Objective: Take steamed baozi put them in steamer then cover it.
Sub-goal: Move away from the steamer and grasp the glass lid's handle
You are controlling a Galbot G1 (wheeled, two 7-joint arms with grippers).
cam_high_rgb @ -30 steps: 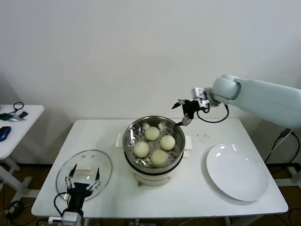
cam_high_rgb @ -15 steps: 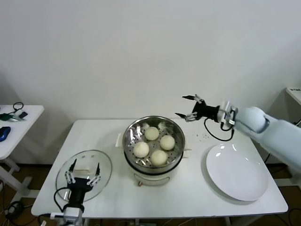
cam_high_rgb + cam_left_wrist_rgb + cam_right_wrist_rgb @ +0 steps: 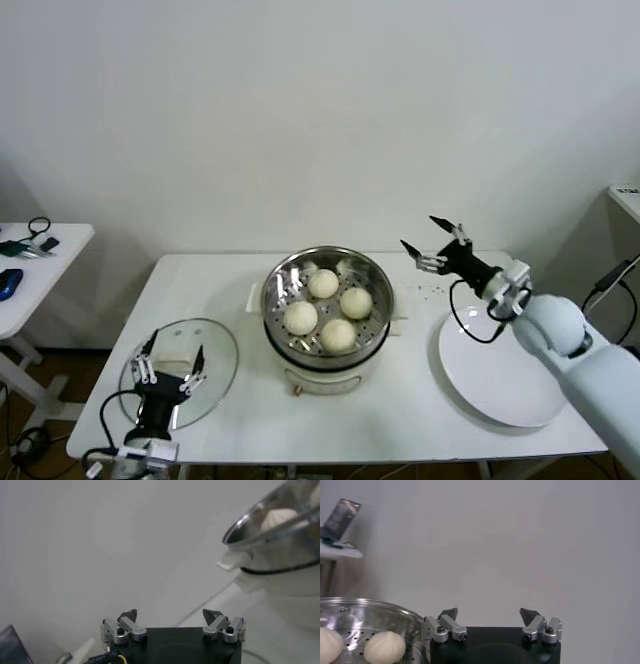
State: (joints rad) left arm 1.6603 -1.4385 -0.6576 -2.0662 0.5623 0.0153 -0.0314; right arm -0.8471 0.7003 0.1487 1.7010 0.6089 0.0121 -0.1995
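The cover [image 3: 180,372] is lying flat on the table's [image 3: 420,415] left end, and the left gripper [image 3: 167,363] is hovering over it, jaws spread (lining up on the handle, I'd judge). 4 baozi [image 3: 330,311] are sitting in the steamer [image 3: 327,310]. The right gripper [image 3: 434,244] is hanging empty, fingers apart, above the plate [image 3: 503,366]; the handle is partly hidden.
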